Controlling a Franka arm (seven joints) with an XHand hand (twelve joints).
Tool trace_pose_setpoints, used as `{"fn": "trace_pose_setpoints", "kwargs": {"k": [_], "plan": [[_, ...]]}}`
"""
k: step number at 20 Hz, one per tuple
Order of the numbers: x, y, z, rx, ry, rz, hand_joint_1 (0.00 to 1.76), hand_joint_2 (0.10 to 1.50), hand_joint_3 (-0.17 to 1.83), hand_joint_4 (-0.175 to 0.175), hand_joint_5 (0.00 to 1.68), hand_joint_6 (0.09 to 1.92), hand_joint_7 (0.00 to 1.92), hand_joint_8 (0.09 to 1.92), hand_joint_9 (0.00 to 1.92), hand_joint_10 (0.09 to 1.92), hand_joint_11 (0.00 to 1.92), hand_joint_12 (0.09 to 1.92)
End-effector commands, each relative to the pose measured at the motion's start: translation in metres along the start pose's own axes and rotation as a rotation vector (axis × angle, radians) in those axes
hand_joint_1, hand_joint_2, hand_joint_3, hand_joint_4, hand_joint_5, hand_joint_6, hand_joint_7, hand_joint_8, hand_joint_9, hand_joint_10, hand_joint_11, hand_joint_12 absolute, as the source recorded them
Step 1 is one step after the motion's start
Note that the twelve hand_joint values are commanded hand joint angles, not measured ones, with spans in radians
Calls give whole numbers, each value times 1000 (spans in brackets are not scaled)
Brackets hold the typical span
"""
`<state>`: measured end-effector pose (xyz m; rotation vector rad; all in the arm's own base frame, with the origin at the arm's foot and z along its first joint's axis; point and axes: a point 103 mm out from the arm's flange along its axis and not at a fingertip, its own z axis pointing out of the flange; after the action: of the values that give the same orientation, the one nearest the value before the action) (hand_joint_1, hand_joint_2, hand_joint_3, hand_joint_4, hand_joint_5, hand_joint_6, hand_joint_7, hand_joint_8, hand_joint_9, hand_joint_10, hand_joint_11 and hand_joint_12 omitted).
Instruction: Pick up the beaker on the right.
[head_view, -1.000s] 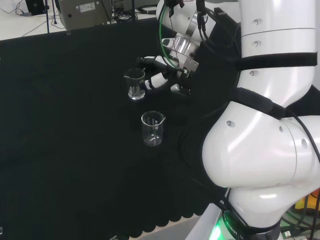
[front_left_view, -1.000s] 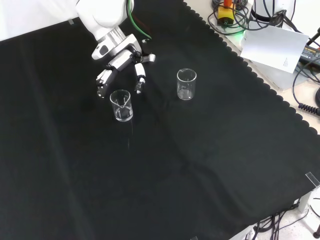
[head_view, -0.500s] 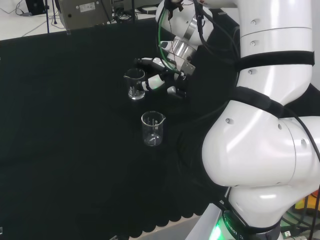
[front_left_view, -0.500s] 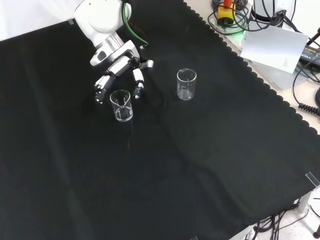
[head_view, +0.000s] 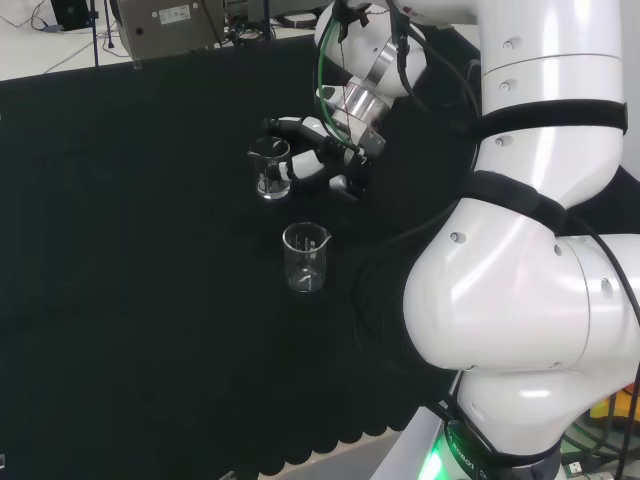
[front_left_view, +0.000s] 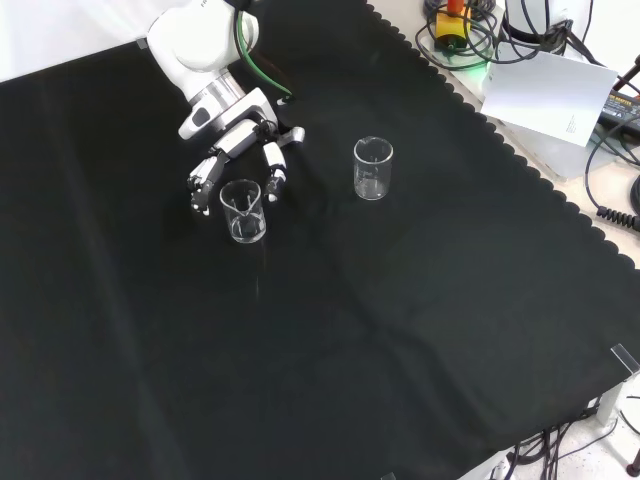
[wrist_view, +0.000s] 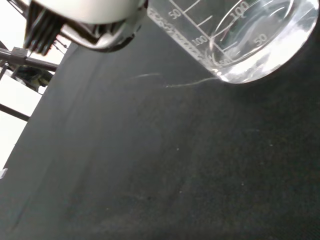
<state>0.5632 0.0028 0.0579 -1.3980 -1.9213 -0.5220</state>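
beaker (front_left_view: 243, 211) | clear glass, printed scale marks on its wall, pour spout at the rim | upright on the black cloth (front_left_view: 380, 330), looks empty though clear glass makes that hard to judge | front view: left of and slightly nearer than the second beaker (front_left_view: 372, 168), well apart from it
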Motion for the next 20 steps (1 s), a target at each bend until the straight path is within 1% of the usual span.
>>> {"fn": "trace_pose_setpoints", "kwargs": {"k": [1, 11, 15, 18, 20], "plan": [[3, 3, 5, 9, -14, -2, 882, 523, 651, 7, 436, 87, 283, 619, 466, 612, 81, 1364], [2, 8, 12, -61, -5, 26, 988, 536, 637, 6, 495, 87, 326, 641, 492, 597, 114, 1356], [5, 11, 17, -64, -5, 25, 1007, 540, 636, 6, 500, 91, 332, 644, 499, 593, 133, 1353], [5, 13, 20, -74, 6, 20, 1012, 541, 638, 5, 500, 95, 335, 645, 515, 588, 154, 1344], [4, 13, 21, -79, 27, 14, 1018, 541, 641, 3, 505, 101, 340, 646, 534, 583, 177, 1337]]}}
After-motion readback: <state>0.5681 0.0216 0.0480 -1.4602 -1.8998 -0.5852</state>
